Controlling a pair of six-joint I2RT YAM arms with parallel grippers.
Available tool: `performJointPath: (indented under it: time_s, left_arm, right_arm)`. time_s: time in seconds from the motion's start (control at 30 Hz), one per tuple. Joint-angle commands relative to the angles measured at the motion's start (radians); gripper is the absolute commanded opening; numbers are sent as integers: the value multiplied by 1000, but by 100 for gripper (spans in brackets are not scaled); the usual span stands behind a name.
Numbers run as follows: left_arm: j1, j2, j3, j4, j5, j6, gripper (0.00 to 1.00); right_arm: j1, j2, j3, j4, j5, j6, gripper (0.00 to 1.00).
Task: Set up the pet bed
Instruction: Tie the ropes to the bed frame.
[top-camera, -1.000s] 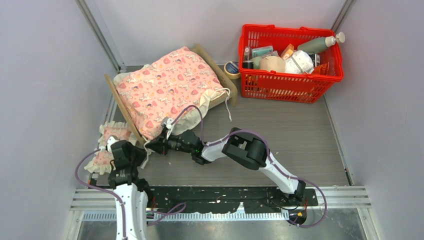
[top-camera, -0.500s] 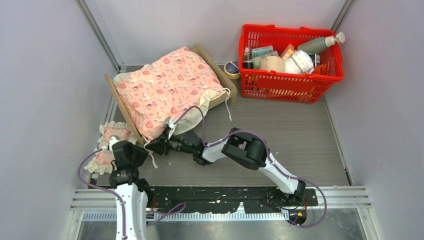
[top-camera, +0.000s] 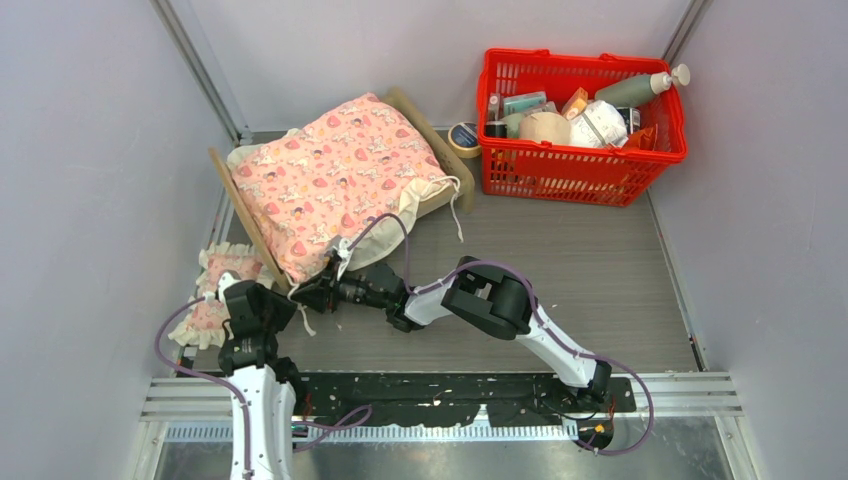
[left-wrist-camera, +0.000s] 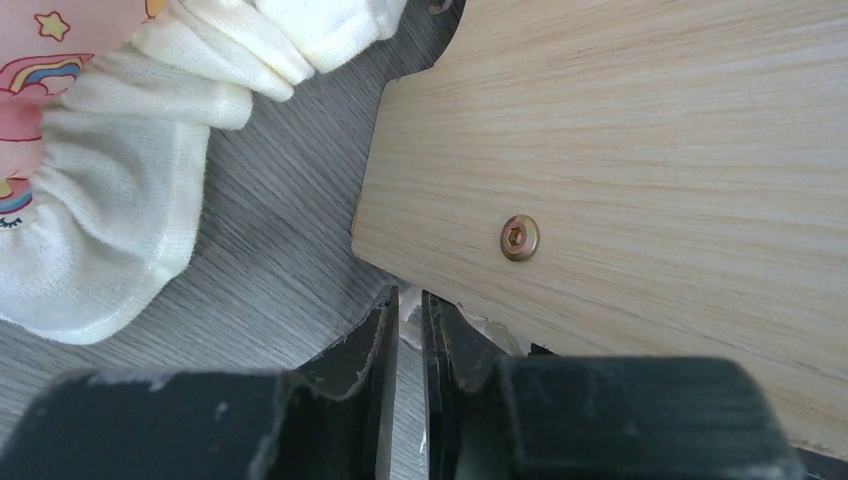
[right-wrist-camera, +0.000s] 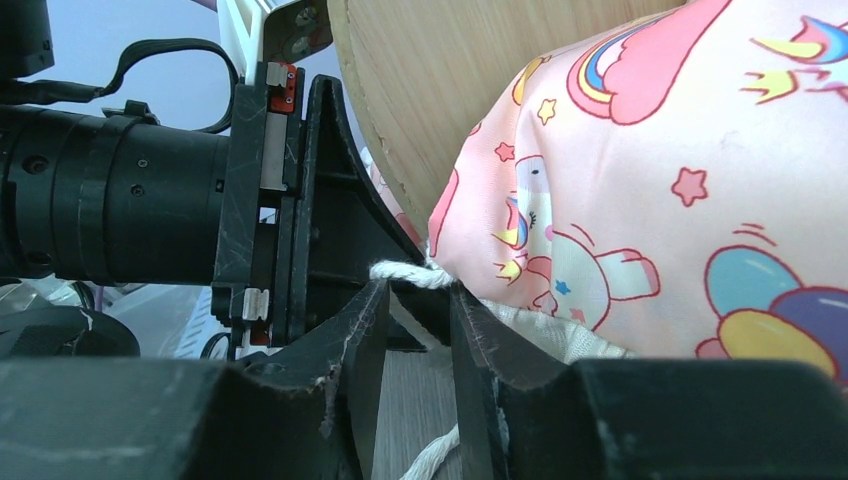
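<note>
The pet bed (top-camera: 249, 222) stands at the back left, a light plywood frame under a pink patterned blanket (top-camera: 335, 180). Its mattress is hidden. My left gripper (top-camera: 283, 298) sits low at the headboard's (left-wrist-camera: 650, 130) near corner, its jaws almost together on a sliver of the blanket's white cord (right-wrist-camera: 405, 272). My right gripper (top-camera: 303, 293) faces it from the right at the blanket's (right-wrist-camera: 650, 200) hanging corner. The right gripper (right-wrist-camera: 418, 295) is open: the cord lies across its fingertips and trails loose between them. The pink frilled pillow (top-camera: 215, 285) lies on the table left of the headboard.
A red basket (top-camera: 570, 178) full of bottles and packets stands at the back right. A tape roll (top-camera: 463, 137) lies between it and the bed's footboard. Grey walls close in on both sides. The left arm (right-wrist-camera: 120, 200) fills the space just beyond my right fingers.
The right jaws have spread apart around the cord and the right gripper has stayed about in place. The left gripper has stayed in place, still pinched.
</note>
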Motion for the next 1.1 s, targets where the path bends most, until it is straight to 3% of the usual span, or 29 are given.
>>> performJointPath:
  time_s: [0.0,0.07,0.1,0.13,0.37,0.43,0.47,0.53,0.7,0.73,0.93,1.07]
  left_arm:
    - [2,7,8,125,-33,-3,18]
    - [2,0,11,118,-31,-3,18]
    - [2,-6,15,106,-35,-2,18]
    - [2,-15,19,90,-41,0,18]
    - [2,-46,87,-21,-202,-6,23]
    - [2,-52,95,-11,-215,-2,23]
    - [2,-51,100,-5,-220,7,24]
    - [2,-53,115,-4,-244,14,26]
    - [2,-57,155,-37,-304,23,29]
    - [2,-55,170,-49,-321,37,31]
    - [2,-59,166,-51,-326,28,32]
    - [2,-55,178,-70,-356,-7,33]
  right_arm:
    - [-4,4,28,44,-8,-3,34]
    - [-4,5,33,29,7,-2,25]
    - [-6,5,33,27,9,-3,12]
    - [-7,4,31,29,11,-4,8]
    - [-26,-37,-37,57,6,27,5]
    - [-28,-65,-69,42,3,19,10]
    - [-27,-74,-85,20,0,11,20]
    - [-27,-109,-116,-20,14,1,30]
    - [-22,-200,-180,-99,104,-15,39]
    - [-10,-219,-210,-124,155,-36,45]
    - [43,-295,-266,-305,450,58,45]
    - [101,-327,-203,-625,643,188,46]
